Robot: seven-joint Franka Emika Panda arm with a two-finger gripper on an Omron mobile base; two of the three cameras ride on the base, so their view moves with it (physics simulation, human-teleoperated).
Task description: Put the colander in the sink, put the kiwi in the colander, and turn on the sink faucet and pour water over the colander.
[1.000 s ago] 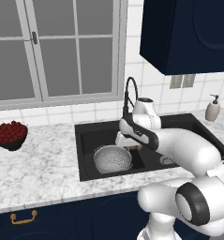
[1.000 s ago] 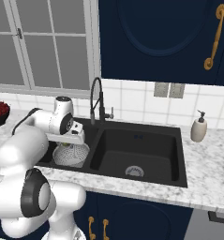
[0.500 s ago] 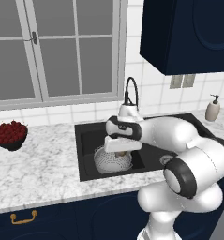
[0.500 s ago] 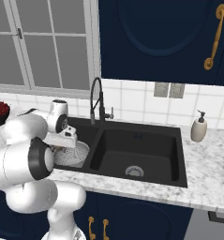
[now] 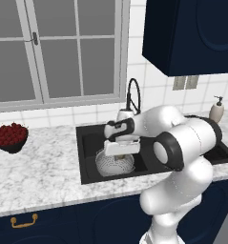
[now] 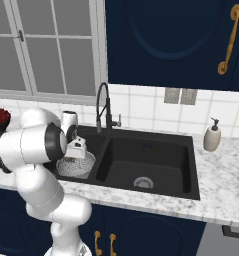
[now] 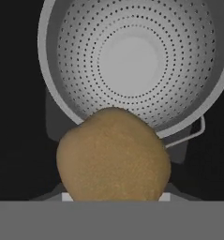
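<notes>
Left base view: I am seeing the white arm bending forward over the black sink point(image 5: 89, 157), its gripper point(image 5: 119, 153) hanging just above the colander point(image 5: 114, 165), which is sitting in the left basin; the sink faucet point(image 5: 133, 96) is rising behind the arm, a dark bowl of red berries point(image 5: 10, 137) is resting on the marble surface point(image 5: 39, 176) well to the left, and a beige soap dispenser point(image 5: 216, 109) is standing at the far right. Right base view: I am looking at the same colander point(image 6: 77, 165) lying in the basin nearer the arm, with the gripper point(image 6: 76, 151) poised over its rim; the sink point(image 6: 156, 160) is showing a round silver drain in the other basin, the sink faucet point(image 6: 105, 107) is standing behind the divider, and the soap dispenser point(image 6: 211, 136) is sitting on the surface to the right. Hand view: I am looking straight down at the kiwi point(image 7: 113, 157), clamped between the gripper's fingers close to the lens and overlapping the near rim of the colander point(image 7: 132, 61), whose perforated bowl and one wire handle are lying below against the dark basin.
</notes>
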